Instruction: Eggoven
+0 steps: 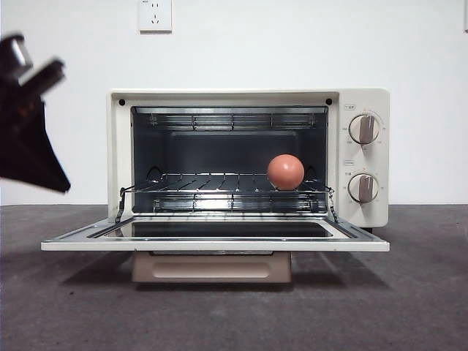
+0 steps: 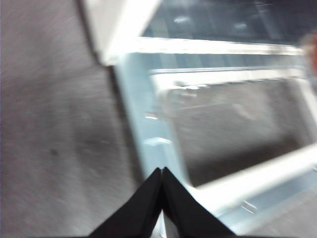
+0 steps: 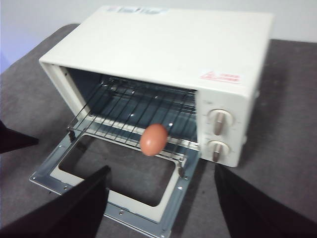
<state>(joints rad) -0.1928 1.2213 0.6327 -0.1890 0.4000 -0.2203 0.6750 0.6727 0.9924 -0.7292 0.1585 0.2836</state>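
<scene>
The cream oven point(image 1: 365, 99) stands with its door point(image 1: 219, 245) folded down flat. The reddish-brown egg point(image 1: 285, 172) rests on the wire rack point(image 1: 197, 183), toward the right side near the two knobs. From the right wrist view the egg point(image 3: 153, 140) sits at the rack's front edge. My right gripper point(image 3: 161, 198) hovers open and empty above and in front of the oven point(image 3: 163, 44). My left gripper point(image 2: 162, 173) is shut on nothing, above the door's left edge point(image 2: 148, 144); it appears as a dark shape point(image 1: 58, 183) left of the oven.
The oven sits on a dark grey tabletop point(image 1: 409, 292) against a white wall with a socket point(image 1: 155, 14). The lowered door overhangs the table in front. The left wrist view is motion-blurred.
</scene>
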